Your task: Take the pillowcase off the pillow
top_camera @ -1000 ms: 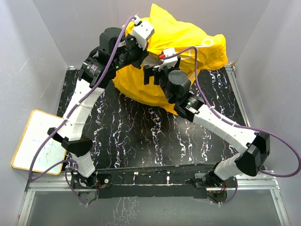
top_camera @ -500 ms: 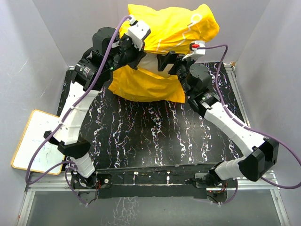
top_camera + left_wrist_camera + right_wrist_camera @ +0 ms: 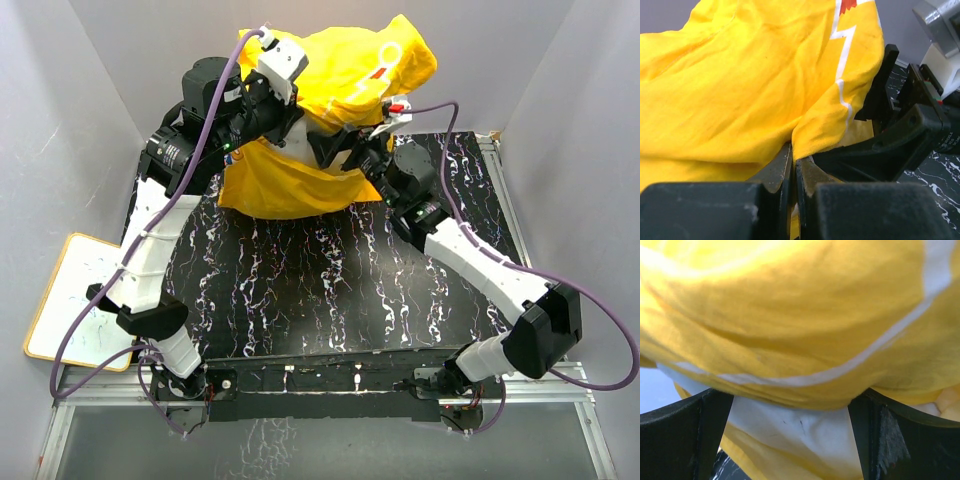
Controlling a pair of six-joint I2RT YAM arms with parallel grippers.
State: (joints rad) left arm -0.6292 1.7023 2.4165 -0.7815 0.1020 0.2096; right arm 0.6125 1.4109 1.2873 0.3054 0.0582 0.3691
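Yellow pillowcase (image 3: 345, 70) now hoisted higher over the bench's (image 3: 300, 290) far edge. Left end effector (image 3: 793, 157) pinches it tight; right end effector (image 3: 790, 407) gapes wide around the emerging white pillow (image 3: 790, 430).

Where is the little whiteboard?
In the top view, the whiteboard lies beside the left edge of the black marbled table, towards the near end. It is far from the yellow pillowcase at the back.
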